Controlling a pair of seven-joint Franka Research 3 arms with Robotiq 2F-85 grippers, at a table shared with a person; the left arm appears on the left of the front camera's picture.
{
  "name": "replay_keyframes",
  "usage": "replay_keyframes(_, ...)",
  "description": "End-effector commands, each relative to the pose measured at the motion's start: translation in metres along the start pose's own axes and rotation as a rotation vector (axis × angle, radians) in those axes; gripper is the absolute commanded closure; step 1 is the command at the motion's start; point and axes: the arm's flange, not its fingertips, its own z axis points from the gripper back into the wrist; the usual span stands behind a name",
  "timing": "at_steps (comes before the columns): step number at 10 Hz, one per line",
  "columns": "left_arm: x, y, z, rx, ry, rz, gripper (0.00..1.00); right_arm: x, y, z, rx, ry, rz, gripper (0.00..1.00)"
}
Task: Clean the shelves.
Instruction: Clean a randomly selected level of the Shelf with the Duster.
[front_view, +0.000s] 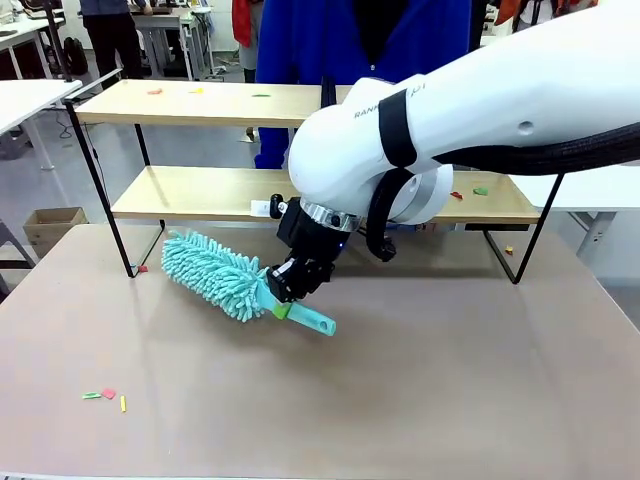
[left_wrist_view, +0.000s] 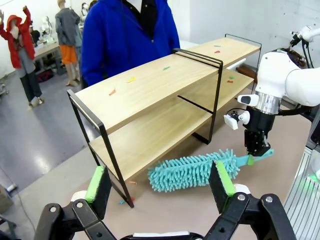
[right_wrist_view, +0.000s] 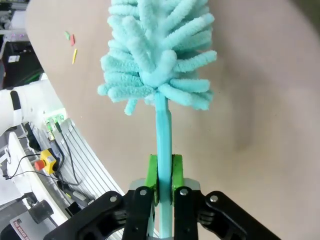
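Shelves (front_view: 200, 103) stand at the far side of the beige surface (front_view: 420, 390). They are two long light-wood boards, one above the other, in a thin black metal frame with a black centre post. Small coloured scraps (front_view: 197, 90) lie scattered on the upper board, and a few more sit at the right end of the lower board. Off the shelves' left end, a cardboard box (front_view: 55, 225) sits on the floor. Well in front of the shelves' left half lie some loose bits (front_view: 105, 394). Just in front of the lower board, a fluffy turquoise duster (front_view: 215, 272) points its head towards the shelves' left leg, low at the surface. The right claw (front_view: 283, 300), in front of the shelves' centre post, is pinching the duster's handle between its green pads (right_wrist_view: 152, 175). Behind the shelves stands a person in a blue top (front_view: 300, 40). The left claw (left_wrist_view: 159, 181) faces one end of the shelves, its fingers spread wide with nothing between them.
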Motion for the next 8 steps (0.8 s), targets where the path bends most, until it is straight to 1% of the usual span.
replay_keyframes(1, 0.0, 0.0, 0.0, 0.0, 0.008, -0.006, 0.0, 0.0, 0.0, 0.001, -0.001, -0.002, 0.0, 0.88)
replay_keyframes(2, 0.0, 0.0, 0.0, 0.0, 0.008, -0.006, 0.0, 0.01, -0.004, 0.0, -0.045, -0.094, -0.053, 0.88)
replay_keyframes(3, 0.0, 0.0, 0.0, 0.0, 0.008, -0.006, 0.0, 0.023, -0.004, -0.007, -0.062, -0.134, -0.054, 0.88)
replay_keyframes(5, 0.0, 0.0, 0.0, 0.0, 0.008, -0.006, 0.0, 0.049, -0.006, -0.017, -0.073, -0.152, -0.079, 0.88)
replay_keyframes(8, 0.0, 0.0, 0.0, 0.0, 0.008, -0.006, 0.0, 0.076, -0.008, -0.037, -0.114, -0.178, -0.117, 0.88)
